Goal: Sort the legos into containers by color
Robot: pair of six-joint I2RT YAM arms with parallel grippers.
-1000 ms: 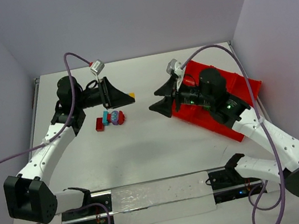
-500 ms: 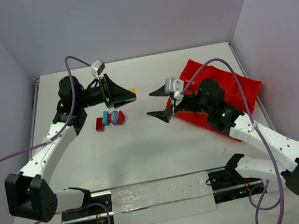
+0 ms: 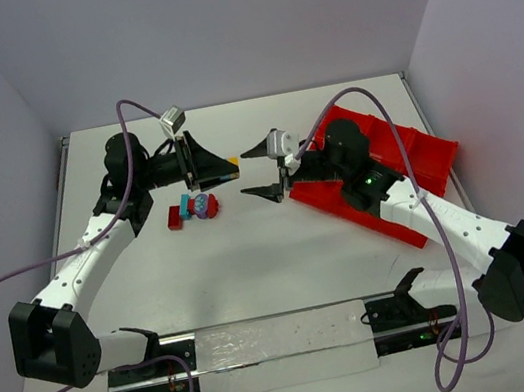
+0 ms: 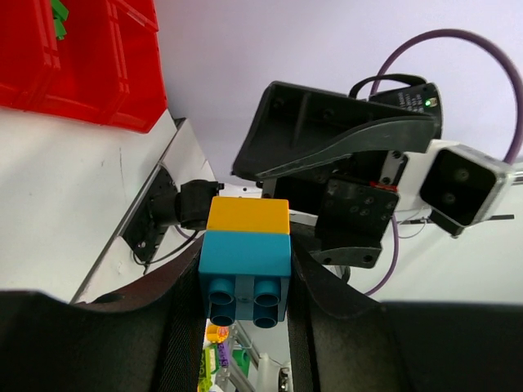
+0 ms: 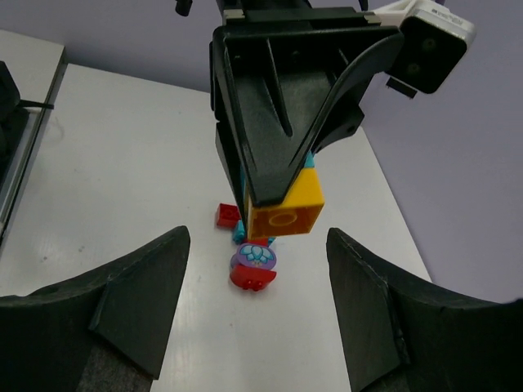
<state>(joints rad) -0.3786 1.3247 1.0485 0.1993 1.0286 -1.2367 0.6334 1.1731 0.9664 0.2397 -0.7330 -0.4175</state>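
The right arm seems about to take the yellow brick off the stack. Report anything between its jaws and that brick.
Nothing visible stands between them. The right gripper is open, facing the yellow brick at the tip of the left gripper, which is shut on the teal brick joined to it. The loose bricks lie lower, on the table.

Left end effector (image 3: pixel 228 165), holding yellow-teal brick (image 4: pixel 245 249), stands just before right end effector (image 3: pixel 243 175).

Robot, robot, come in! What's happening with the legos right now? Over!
Left end effector shut on yellow-and-teal stack. Right end effector open, empty, facing it. Loose legos on table; right arm crosses over red tray.
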